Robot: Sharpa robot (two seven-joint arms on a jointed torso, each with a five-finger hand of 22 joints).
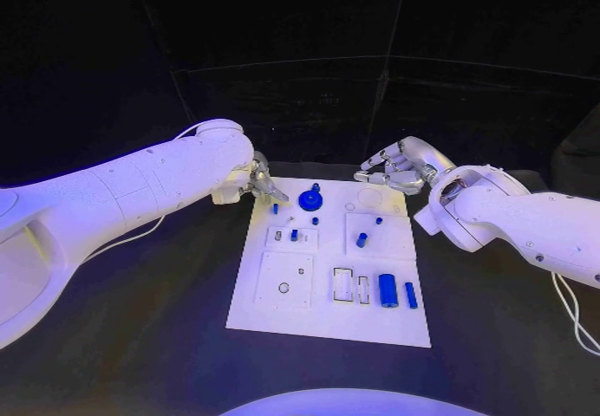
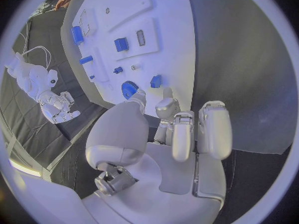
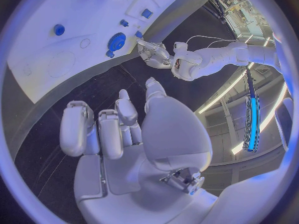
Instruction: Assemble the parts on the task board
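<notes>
No writing or label can be read on anything here. On the black tabletop (image 1: 150, 347) lies the white task board (image 1: 328, 325), its long side running away from the robot. Along its near part lie a fat blue cylinder (image 1: 388, 289) and a thin blue bar (image 1: 410, 295) side by side, just beside a pair of upright rectangular slots; to their left is a raised square plate with a small oval hole. Farther up stand several small blue pegs (image 1: 361, 239), and near the far edge sits a blue gear (image 1: 310, 202) with a knob on top, next to a faint round recess. The left hand (image 1: 257, 182) hovers at the board's far left corner, close to the gear but not touching it; the left wrist view shows its fingers (image 2: 213, 129) curled loosely forward, apart from the thumb, with nothing between them, so it is empty and open, and it also shows the gear (image 2: 129, 89) just beyond the fingertips. The right hand (image 1: 398, 169) hangs past the board's far right corner, over the tabletop; the right wrist view shows its fingers (image 3: 79, 129) apart and holding nothing, with the gear (image 3: 116, 41) and the left hand (image 3: 156, 54) beyond them, and the board's faint round outlines.
</notes>
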